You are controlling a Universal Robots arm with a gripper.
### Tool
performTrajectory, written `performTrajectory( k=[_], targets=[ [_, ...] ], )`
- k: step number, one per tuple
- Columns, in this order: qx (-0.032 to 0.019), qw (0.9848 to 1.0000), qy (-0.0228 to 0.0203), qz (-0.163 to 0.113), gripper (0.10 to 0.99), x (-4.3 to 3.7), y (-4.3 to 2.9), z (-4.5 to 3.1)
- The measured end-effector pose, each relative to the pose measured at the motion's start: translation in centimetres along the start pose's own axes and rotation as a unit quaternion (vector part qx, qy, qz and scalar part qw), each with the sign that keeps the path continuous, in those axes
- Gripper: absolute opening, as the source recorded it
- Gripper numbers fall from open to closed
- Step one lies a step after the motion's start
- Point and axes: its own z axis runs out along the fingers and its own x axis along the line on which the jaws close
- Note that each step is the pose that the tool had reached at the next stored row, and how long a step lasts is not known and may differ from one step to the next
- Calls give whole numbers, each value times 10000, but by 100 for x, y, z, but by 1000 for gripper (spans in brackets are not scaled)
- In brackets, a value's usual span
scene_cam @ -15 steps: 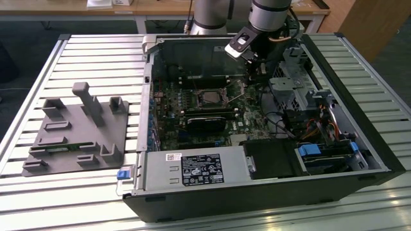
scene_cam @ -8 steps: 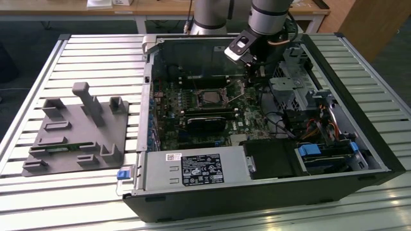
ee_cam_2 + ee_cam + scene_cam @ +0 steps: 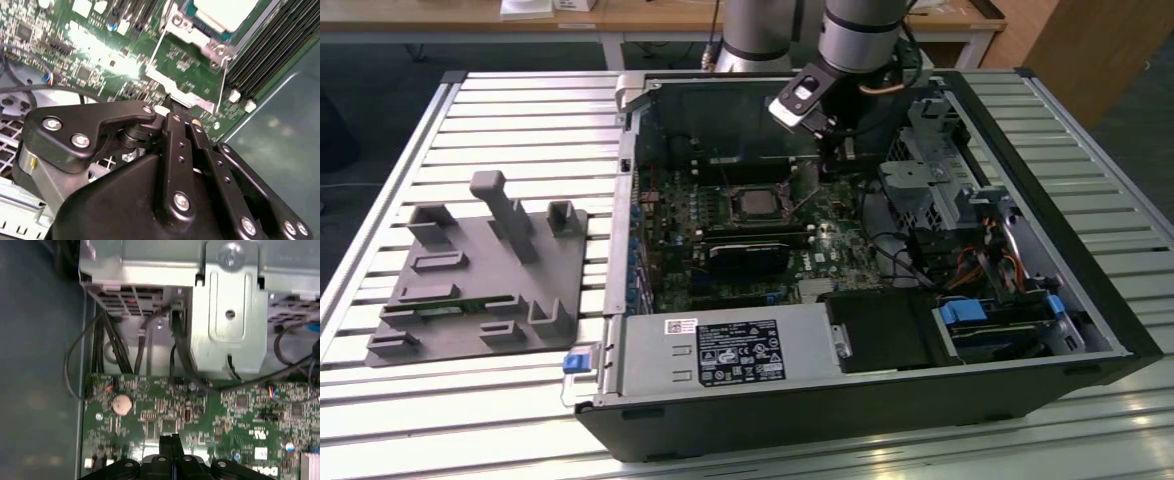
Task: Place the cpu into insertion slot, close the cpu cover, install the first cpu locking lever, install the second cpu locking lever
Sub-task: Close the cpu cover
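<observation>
The cpu (image 3: 758, 203), a square chip with a dull silver top, lies in the insertion slot (image 3: 727, 190) on the green board inside the open computer case. In the second wrist view the cpu (image 3: 225, 12) sits within the slot's silvery rim (image 3: 192, 32). A silvery strip that looks like an edge of the cpu cover (image 3: 180, 87) lies just beyond my fingertips. Two thin wire levers (image 3: 156, 47) (image 3: 221, 82) run along the slot's sides. My gripper (image 3: 834, 152) hangs to the exterior view's right of the slot. Its black fingers (image 3: 165, 441) are pressed together, and nothing shows between them in either wrist view.
A grey fixture plate (image 3: 474, 270) with upright blocks lies on the slatted table at the exterior view's left. Inside the case are a power supply box (image 3: 707, 350), a black card (image 3: 750, 258), a metal drive cage (image 3: 934, 190) and loose cables (image 3: 987, 260). A coin battery (image 3: 121, 404) sits on the board.
</observation>
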Motion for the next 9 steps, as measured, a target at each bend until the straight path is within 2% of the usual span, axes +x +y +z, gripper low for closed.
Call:
performTrajectory(
  k=[2,6,9],
  targets=[
    [0,10000,0,-1,106,1,-40,-16],
    [0,10000,2,0,106,3,-84,-97],
    [0,10000,5,0,106,5,-129,-104]
  ],
)
